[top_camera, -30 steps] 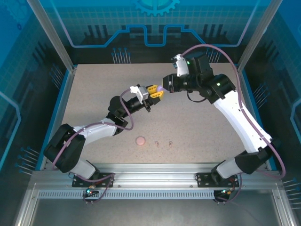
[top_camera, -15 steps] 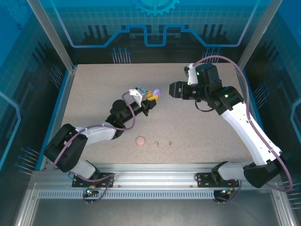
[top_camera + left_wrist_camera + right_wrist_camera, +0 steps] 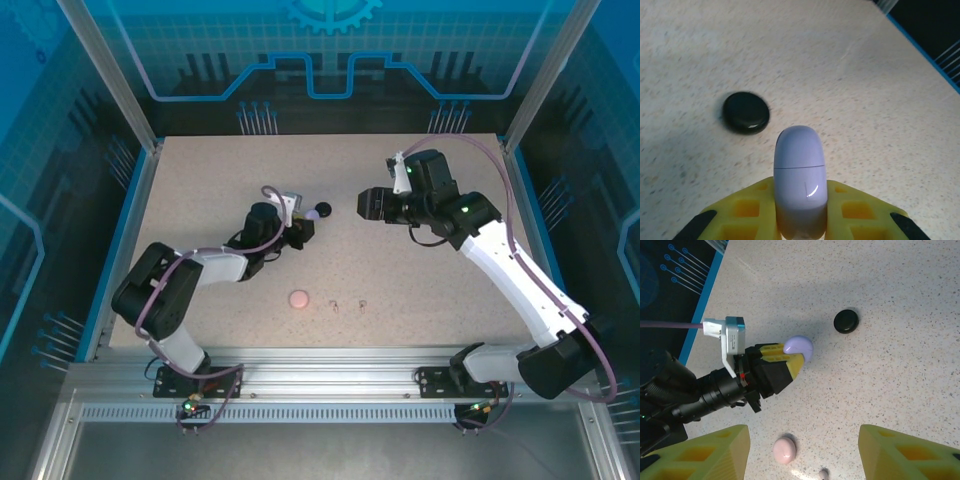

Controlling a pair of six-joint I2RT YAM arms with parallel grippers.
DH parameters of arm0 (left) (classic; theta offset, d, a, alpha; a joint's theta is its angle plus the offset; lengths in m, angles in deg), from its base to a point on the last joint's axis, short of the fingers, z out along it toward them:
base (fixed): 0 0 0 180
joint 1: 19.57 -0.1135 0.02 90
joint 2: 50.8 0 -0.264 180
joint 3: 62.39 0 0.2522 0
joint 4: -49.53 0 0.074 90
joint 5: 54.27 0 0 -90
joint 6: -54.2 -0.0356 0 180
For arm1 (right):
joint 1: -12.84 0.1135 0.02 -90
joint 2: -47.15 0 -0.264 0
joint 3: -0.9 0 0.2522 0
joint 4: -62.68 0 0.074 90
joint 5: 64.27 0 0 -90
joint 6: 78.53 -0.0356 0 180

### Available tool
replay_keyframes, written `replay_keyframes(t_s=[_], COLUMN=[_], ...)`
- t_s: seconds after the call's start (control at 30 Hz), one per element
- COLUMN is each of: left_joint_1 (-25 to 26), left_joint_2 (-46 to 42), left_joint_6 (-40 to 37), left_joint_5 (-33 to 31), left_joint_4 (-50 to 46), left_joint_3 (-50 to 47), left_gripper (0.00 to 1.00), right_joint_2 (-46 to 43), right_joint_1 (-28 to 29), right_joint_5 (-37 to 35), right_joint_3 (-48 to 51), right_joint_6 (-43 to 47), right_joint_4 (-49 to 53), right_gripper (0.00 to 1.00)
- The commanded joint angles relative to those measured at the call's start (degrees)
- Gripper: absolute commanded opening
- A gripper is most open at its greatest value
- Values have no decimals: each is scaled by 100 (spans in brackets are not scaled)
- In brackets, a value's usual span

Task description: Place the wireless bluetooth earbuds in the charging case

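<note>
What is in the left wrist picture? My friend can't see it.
The left gripper holds a closed purple case between its yellow fingers, with a speckled table behind it. A round black case lies flat on the table farther off, a little to the left.

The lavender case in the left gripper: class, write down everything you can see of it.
The lavender case is a smooth, glossy, plastic-looking pebble, rounded at its free end. A thin seam crosses it; it is shut. The left gripper clamps it edge-on between yellow fingers, its rounded end poking past their tips. It is apart from the black case on the speckled table.
</note>
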Motion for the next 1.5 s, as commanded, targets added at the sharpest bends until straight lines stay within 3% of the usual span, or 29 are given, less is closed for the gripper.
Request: replay_keyframes(t_s=[0.0, 0.17, 0.77, 1.17, 1.47], left_joint_1=[-190, -400, -872, -966, -1209], left_joint_2=[218, 591, 1667, 1759, 1318], left_joint_6=[374, 473, 439, 216, -62], left_joint_5=[365, 556, 1000, 846, 685], left_joint_4=[-491, -798, -2089, -2494, -2606], left_joint_3=[369, 735, 1928, 2027, 1932], left_gripper=[0, 0, 17, 37, 49], right_joint_2=[-13, 85, 240, 274, 309], right_joint_1=[53, 150, 441, 502, 583], right_joint_5=[-120, -222, -477, -539, -600], right_joint_3=[76, 103, 180, 115, 110], right_joint_6=[-74, -67, -74, -31, 23], right_joint_4=[-143, -141, -73, -19, 18], right_gripper=[61, 61, 63, 68, 73])
